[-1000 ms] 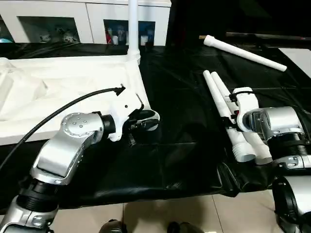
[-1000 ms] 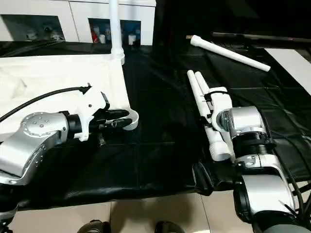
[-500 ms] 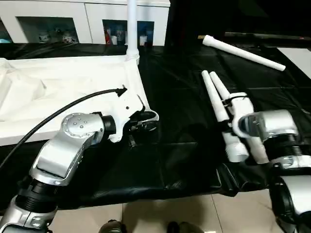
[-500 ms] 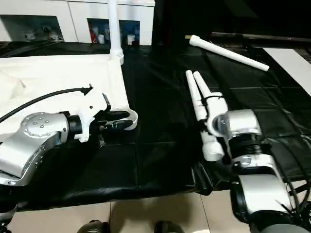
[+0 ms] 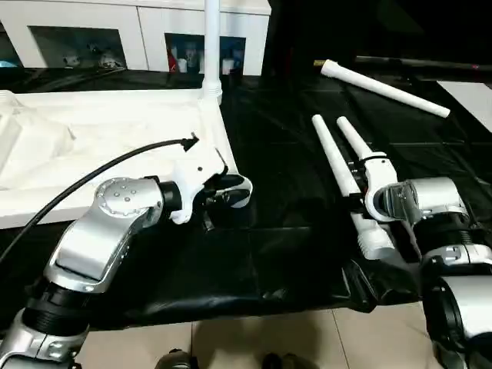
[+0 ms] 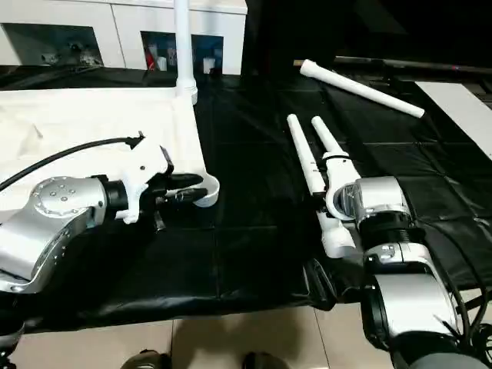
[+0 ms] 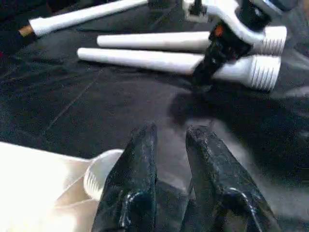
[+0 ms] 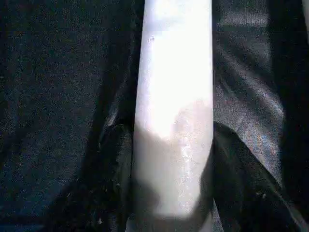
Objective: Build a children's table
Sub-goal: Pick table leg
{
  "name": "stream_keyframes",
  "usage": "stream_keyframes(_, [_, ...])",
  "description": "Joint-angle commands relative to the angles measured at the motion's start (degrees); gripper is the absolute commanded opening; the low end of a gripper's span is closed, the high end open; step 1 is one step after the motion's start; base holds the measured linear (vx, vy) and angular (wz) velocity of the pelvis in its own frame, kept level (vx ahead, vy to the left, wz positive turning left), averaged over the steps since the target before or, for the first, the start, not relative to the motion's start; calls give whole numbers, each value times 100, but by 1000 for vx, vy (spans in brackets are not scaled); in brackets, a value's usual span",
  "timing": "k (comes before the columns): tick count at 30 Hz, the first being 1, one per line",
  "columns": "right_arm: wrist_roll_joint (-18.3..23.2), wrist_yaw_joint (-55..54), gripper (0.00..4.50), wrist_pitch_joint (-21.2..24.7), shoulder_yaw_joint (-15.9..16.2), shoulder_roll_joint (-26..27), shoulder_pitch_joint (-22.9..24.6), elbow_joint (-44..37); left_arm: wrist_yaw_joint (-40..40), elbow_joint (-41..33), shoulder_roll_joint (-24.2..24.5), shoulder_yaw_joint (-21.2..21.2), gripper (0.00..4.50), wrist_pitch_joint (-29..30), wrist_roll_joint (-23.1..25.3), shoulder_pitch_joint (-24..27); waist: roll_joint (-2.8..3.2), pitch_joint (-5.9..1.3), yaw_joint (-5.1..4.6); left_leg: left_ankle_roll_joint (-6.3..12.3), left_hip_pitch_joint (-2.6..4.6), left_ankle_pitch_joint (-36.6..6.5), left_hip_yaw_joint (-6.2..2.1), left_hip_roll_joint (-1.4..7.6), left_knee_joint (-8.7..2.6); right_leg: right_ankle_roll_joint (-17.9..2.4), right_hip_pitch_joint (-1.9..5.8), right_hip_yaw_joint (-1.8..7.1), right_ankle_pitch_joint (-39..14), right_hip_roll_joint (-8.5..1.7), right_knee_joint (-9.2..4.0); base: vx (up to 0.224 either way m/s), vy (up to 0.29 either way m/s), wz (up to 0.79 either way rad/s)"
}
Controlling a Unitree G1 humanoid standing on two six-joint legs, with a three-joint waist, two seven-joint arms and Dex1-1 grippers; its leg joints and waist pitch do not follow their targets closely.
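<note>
White table top (image 5: 115, 138) lies upside down on the left half of a black sheet (image 5: 277, 200), one leg (image 5: 209, 46) already standing upright in its far right corner socket. Near right corner socket (image 6: 206, 191) sits at the top's near edge, open and round. Left gripper (image 7: 169, 145) hovers just beside that socket, black fingers (image 7: 142, 159) close together with a narrow gap, nothing between them. Two loose legs lie side by side on the right half of the sheet, thin ends pointing to the far edge, ribbed thick ends toward the near edge. Right gripper (image 5: 361, 165) sits over this pair; the wrist view shows one leg (image 8: 174, 111) running straight between its two dark fingers (image 8: 241, 169), which flank the tube on both sides, closed onto it. From the head view this looks like the left-hand leg of the pair; the right-hand leg lies just beside it, its ribbed end (image 5: 377, 244) near the sheet's near edge. A fourth leg (image 5: 384, 88) lies apart at the far right of the sheet, angled across. White cabinets (image 5: 92, 31) with glass doors stand behind the far edge. Tiled floor (image 5: 254, 346) shows below the near edge.
</note>
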Motion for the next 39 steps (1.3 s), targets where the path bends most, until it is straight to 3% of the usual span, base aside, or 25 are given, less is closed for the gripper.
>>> stream_keyframes(1, [193, -39, 183, -60, -186, 31, -1, -124, 249, 115, -166, 188, 150, 122, -87, -141, 33, -566, 23, -247, 123, -1317, -154, 297, -378, -957, 343, 259, -1745, -319, -387, 0, 0, 0])
stream_keyframes(3, [298, -21, 183, -134, -289, 88, 21, -297, 430, 226, -335, 334, 160, 179, -154, -217, 113, -591, 35, -271, 137, -1328, -155, 288, -366, -986, 350, 262, -1641, -316, -378, 0, 0, 0])
stream_keyframes(4, [460, 106, 183, -189, -385, 176, 79, -636, 710, 376, -660, 635, 170, 349, -372, -366, 145, -594, 38, -268, 117, -1372, -163, 279, -376, -1000, 370, 255, -1537, -306, -379, 0, 0, 0])
stream_keyframes(8, [954, 610, 183, -777, -630, 389, 421, -1508, 1051, 651, -1254, 1116, 203, 721, -897, -696, 164, -597, 93, -148, 125, -1406, -156, 280, -371, -1030, 372, 250, -1376, -315, -407, 0, 0, 0])
stream_keyframes(9, [1036, 721, 183, -868, -641, 417, 508, -1712, 1136, 733, -1406, 1237, 203, 820, -1036, -782, 142, -609, 89, -119, 131, -1377, -166, 290, -371, -1066, 378, 248, -1326, -318, -388, 0, 0, 0])
stream_keyframes(10, [1134, 962, 183, -1015, -584, 431, 646, -2008, 1186, 846, -1581, 1374, 227, 945, -1245, -904, 183, -599, 118, -70, 126, -1307, -172, 283, -372, -1109, 378, 243, -1283, -317, -384, 0, 0, 0])
stream_keyframes(14, [1578, 1718, 183, -1135, -441, 474, 1111, -2978, 1300, 1244, -2025, 1824, 240, 1465, -1939, -1336, 175, -594, 195, 90, 130, -1323, -164, 278, -376, -1083, 384, 226, -1390, -298, -437, 0, 0, 0])
stream_keyframes(15, [1578, 1718, 183, -1135, -441, 474, 1111, -2978, 1300, 1244, -2025, 1824, 240, 1465, -1939, -1336, 211, -586, 201, 96, 139, -1365, -168, 282, -383, -1083, 375, 217, -1419, -290, -460, 0, 0, 0])
stream_keyframes(16, [1771, 2079, 182, -1140, -239, 445, 1463, -3581, 1188, 1446, -2112, 1943, 247, 1620, -2189, -1508, 252, -589, 203, 84, 140, -1394, -190, 283, -386, -1093, 384, 209, -1480, -301, -446, 0, 0, 0])
stream_keyframes(17, [1771, 2079, 182, -1140, -239, 445, 1463, -3581, 1188, 1446, -2112, 1943, 274, 1620, -2189, -1508, 257, -580, 230, 107, 160, -1441, -162, 271, -378, -1003, 370, 213, -1561, -289, -498, 0, 0, 0])
stream_keyframes(20, [2078, 2360, 182, -1013, -125, 476, 1821, -4277, 1253, 1718, -2277, 2110, 277, 1679, -2307, -1707, 279, -561, 213, 193, 126, -1466, -181, 268, -389, -917, 380, 203, -1708, -285, -520, 0, 0, 0])
stream_keyframes(21, [2180, 2421, 182, -1005, -85, 492, 1934, -4510, 1333, 1822, -2346, 2192, 308, 1707, -2351, -1781, 258, -567, 206, 189, 116, -1485, -192, 271, -393, -883, 392, 195, -1849, -296, -528, 0, 0, 0])
stream_keyframes(22, [2208, 2413, 182, -1073, -44, 528, 2010, -4672, 1405, 1913, -2374, 2217, 319, 1656, -2314, -1820, 304, -557, 201, 164, 118, -1530, -197, 271, -397, -862, 378, 191, -1957, -293, -550, 0, 0, 0])
stream_keyframes(23, [2206, 2409, 182, -1082, -42, 531, 2013, -4680, 1410, 1920, -2376, 2214, 319, 1647, -2305, -1821, 284, -553, 194, 168, 117, -1546, -200, 265, -396, -839, 376, 186, -2029, -293, -561, 0, 0, 0])
stream_keyframes(24, [2207, 2383, 182, -1122, -50, 562, 2047, -4748, 1496, 1982, -2397, 2236, 319, 1620, -2283, -1846, 315, -557, 199, 145, 122, -1526, -206, 262, -392, -814, 374, 188, -2132, -305, -553, 0, 0, 0])
stream_keyframes(29, [2265, 2502, 182, -1202, 124, 601, 2242, -5104, 1727, 2096, -2544, 2527, 362, 1773, -2662, -1899, 321, -554, 195, 151, 84, -1507, -211, 237, -388, -666, 390, 160, -2376, -303, -601, 0, 0, 0])
stream_keyframes(32, [2296, 2495, 182, -1227, 190, 607, 2286, -5169, 1868, 2177, -2507, 2526, 379, 1704, -2493, -1903, 313, -555, 201, 199, 97, -1463, -215, 250, -389, -672, 366, 160, -2346, -300, -597, 0, 0, 0])
stream_keyframes(33, [2254, 2368, 182, -1260, 165, 668, 2242, -5080, 1938, 2197, -2470, 2515, 396, 1644, -2392, -1893, 279, -557, 198, 211, 94, -1449, -210, 253, -390, -653, 367, 159, -2325, -296, -599, 0, 0, 0])
stream_keyframes(37, [2109, 1823, 182, -1516, -97, 883, 1981, -4675, 2079, 2167, -2384, 2660, 407, 1666, -2427, -1859, 314, -553, 180, 158, 88, -1452, -217, 252, -399, -677, 352, 159, -2311, -310, -587, 0, 0, 0])
stream_keyframes(39, [2124, 1685, 182, -1532, -226, 915, 1879, -4635, 2058, 1994, -2272, 2713, 441, 1800, -2608, -1764, 282, -560, 183, 148, 100, -1438, -220, 261, -402, -683, 357, 164, -2332, -323, -571, 0, 0, 0])
